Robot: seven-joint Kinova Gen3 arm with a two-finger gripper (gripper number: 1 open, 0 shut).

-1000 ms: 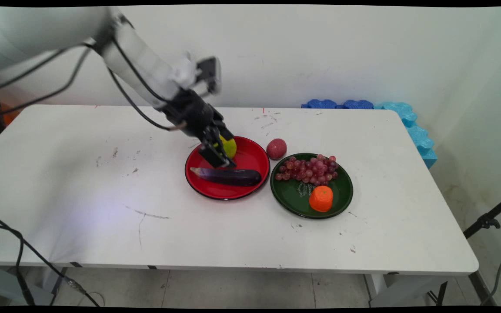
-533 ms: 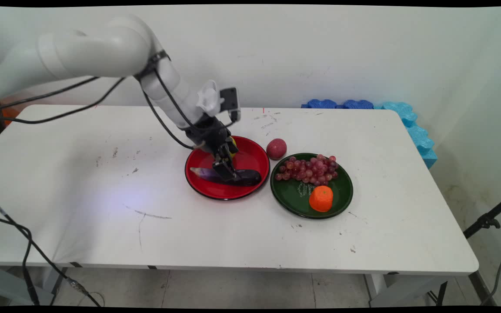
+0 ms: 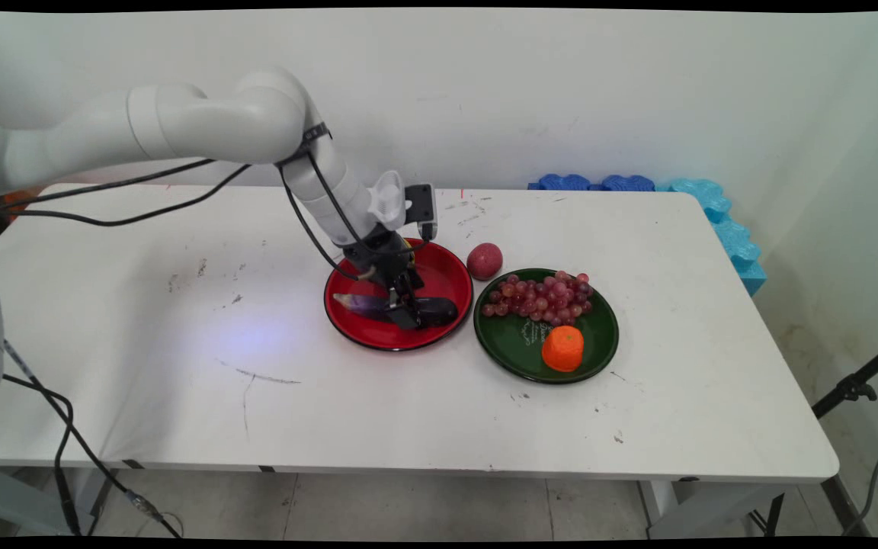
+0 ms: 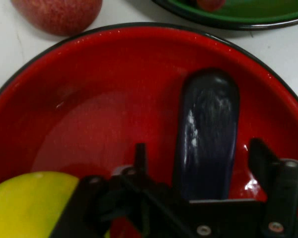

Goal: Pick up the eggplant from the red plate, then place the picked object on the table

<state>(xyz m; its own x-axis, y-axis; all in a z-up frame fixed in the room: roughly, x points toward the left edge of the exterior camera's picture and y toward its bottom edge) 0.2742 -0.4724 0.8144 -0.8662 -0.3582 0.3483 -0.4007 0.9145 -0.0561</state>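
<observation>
My gripper (image 3: 407, 313) is down in the red plate (image 3: 439, 263), open, with its two fingers straddling a dark purple eggplant (image 3: 439, 310) that lies across the plate's near half. In the hand view the eggplant (image 4: 208, 134) runs up between the fingers (image 4: 139, 153); a gap shows on its left side, while the right finger stands close to it. A yellow-green fruit (image 4: 30, 203) sits in the same red plate (image 4: 104, 89), beside the gripper (image 4: 198, 148). In the main view the hand mostly hides it.
A red round fruit (image 3: 484, 261) lies on the table just right of the red plate. A green plate (image 3: 511, 351) further right holds a bunch of red grapes (image 3: 542, 297) and an orange fruit (image 3: 562, 348). Blue foam pieces (image 3: 637, 183) line the table's far right corner.
The gripper has come down and towards the near side of the red plate, from beside the yellow-green fruit to around the eggplant. The fruits and plates have not moved.
</observation>
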